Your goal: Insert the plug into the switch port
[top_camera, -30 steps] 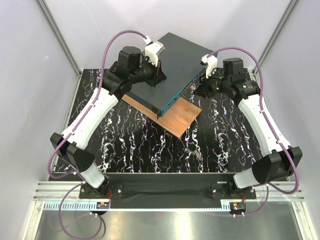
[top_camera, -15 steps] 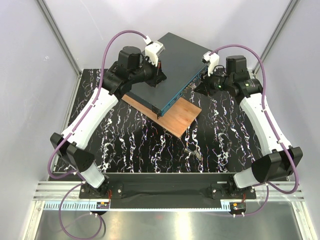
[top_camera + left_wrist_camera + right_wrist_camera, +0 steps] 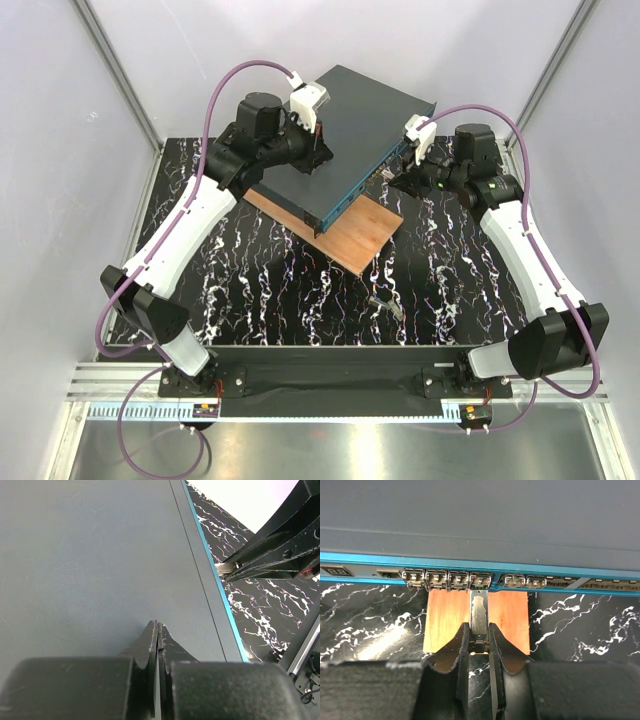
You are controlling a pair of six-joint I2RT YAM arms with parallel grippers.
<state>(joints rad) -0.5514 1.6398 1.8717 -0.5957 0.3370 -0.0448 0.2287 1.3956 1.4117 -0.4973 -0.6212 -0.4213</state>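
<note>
Currently, where does the switch sit? (JM)

Switch (image 3: 365,125) lies at an angle on the far part of the worktop (image 3: 270,290). Its near corner overlaps a thin wooden board (image 3: 355,235). The teal port face is turned toward the right arm. (KT)

Left gripper? (JM)

Left gripper (image 3: 156,626) is fully closed with nothing between the fingers. The tips are down at the switch's dark top panel, inboard of the teal front edge. Actual contact cannot be confirmed from the wrist view. (KT)

Right gripper? (JM)

Right gripper (image 3: 479,632) is closed narrowly on the plug (image 3: 479,611), a slim metal piece held level just in front of the switch's port face. The plug's front end meets the rightmost port (image 3: 480,579) of a group of four. Depth of entry is not discernible. (KT)

Other items? (JM)

One small metal part (image 3: 385,303) lies on the worktop, well in front of the switch and apart from both arms. (KT)
</note>
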